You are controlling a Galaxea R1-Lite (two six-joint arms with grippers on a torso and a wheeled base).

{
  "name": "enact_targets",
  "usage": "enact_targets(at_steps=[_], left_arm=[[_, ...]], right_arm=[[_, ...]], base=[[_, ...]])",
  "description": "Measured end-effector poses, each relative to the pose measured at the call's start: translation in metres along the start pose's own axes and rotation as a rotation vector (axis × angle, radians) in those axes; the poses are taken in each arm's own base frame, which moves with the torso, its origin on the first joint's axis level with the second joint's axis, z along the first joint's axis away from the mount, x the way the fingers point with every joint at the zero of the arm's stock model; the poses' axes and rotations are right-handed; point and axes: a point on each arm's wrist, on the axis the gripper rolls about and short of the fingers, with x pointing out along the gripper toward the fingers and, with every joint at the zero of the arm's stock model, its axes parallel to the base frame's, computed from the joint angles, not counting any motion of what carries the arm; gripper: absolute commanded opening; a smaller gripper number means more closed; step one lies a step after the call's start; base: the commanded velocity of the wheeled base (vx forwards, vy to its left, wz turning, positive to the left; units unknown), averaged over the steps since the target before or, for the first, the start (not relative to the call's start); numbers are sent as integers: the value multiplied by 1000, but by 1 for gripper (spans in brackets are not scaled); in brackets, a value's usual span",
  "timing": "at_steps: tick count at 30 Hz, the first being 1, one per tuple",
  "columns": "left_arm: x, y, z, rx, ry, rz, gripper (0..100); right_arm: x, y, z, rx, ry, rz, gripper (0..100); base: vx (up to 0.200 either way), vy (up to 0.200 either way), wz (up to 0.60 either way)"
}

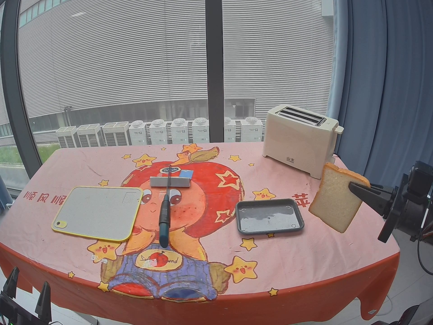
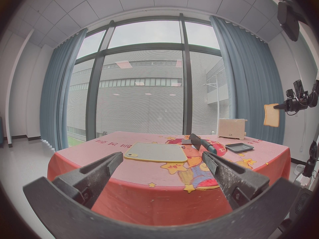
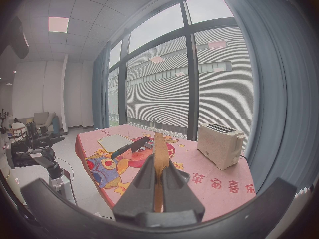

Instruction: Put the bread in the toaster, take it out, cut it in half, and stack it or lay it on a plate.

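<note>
Table (image 1: 315,258) with toaster (image 1: 300,138), tray (image 1: 269,216), knife (image 1: 164,213), cutting board (image 1: 97,212)

This is an office-type test room staged as a kitchen corner. Overhead is a grid ceiling (image 3: 76,4) with a flat light panel (image 3: 58,24). Tall windows (image 2: 143,90) face another building's ribbed wall and a row of outdoor cooling units (image 1: 158,132). Blue curtains (image 1: 388,68) hang at the sides, and a sofa (image 3: 41,117) sits in a far corner. The bench (image 1: 315,253), draped in cartoon print, carries a toaster (image 1: 297,138), board (image 1: 97,213), knife (image 1: 164,215) and tray (image 1: 269,216).
</note>
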Motion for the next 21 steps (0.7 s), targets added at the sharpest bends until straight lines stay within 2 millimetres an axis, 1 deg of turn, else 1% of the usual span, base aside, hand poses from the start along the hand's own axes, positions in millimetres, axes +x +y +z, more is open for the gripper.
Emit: enact_targets(at_steps=[21], left_arm=[[0,0,0,0,0,0,100]], right_arm=[[5,1,-4,1,26,8,0]], base=[[0,200,0]])
